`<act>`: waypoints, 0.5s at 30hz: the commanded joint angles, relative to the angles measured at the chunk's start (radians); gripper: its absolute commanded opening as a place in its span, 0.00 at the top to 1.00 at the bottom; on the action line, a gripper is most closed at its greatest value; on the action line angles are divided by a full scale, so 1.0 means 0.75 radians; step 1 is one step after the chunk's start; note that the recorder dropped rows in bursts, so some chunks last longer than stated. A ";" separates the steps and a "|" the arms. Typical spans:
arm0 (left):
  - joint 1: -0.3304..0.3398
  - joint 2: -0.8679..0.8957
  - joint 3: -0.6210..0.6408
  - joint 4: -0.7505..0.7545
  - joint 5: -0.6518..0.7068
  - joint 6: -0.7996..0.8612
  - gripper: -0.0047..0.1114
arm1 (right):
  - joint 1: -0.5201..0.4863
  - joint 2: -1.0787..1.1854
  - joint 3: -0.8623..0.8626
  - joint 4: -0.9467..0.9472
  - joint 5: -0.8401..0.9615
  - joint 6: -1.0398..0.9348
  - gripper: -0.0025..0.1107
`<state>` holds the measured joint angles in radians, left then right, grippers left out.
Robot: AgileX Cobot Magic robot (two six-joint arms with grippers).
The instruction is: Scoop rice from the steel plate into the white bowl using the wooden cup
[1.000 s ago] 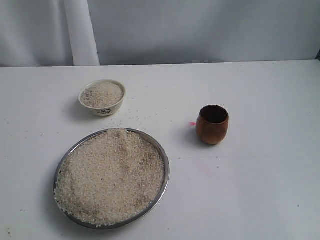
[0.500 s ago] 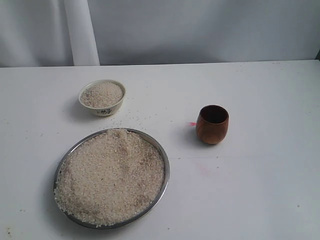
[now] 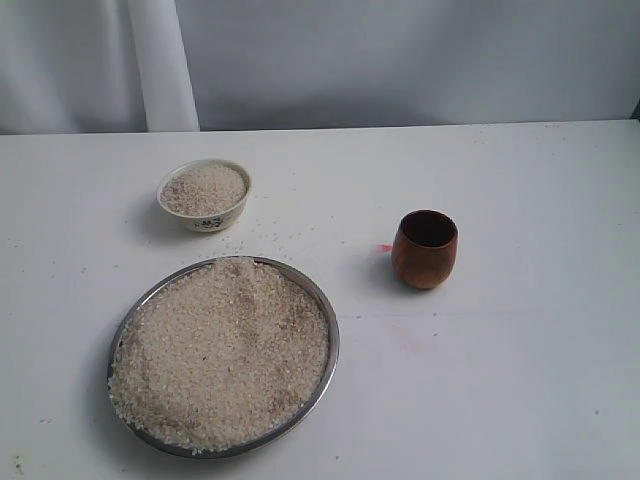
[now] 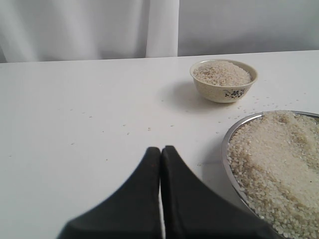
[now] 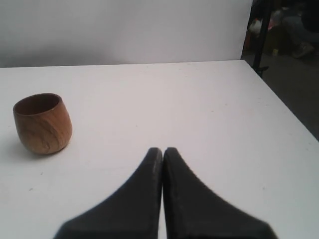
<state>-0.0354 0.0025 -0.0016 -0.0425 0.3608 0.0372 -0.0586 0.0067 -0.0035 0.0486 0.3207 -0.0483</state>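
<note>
Though within sight of the wooden cup, gripping nothing: left gripper and right gripper both clamped shut, empty. Cup upright on table, right of steel plate heaped with rice, white bowl just beyond the plate.

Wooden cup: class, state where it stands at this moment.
In the exterior view the wooden cup stands upright right of centre, apart from the steel plate and white bowl.
</note>
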 commanded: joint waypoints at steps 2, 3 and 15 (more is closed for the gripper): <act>-0.008 -0.003 0.002 0.001 -0.019 -0.004 0.96 | -0.004 -0.009 0.005 -0.020 0.020 0.051 0.98; -0.008 -0.003 0.002 0.001 -0.019 -0.004 0.96 | -0.004 -0.009 0.005 -0.020 0.020 0.051 0.98; -0.008 -0.003 0.002 0.001 -0.019 -0.001 0.96 | -0.002 -0.009 0.005 -0.023 0.020 0.046 0.98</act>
<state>-0.0354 0.0025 -0.0016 -0.0425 0.3608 0.0372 -0.0586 0.0067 -0.0035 0.0443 0.3342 -0.0188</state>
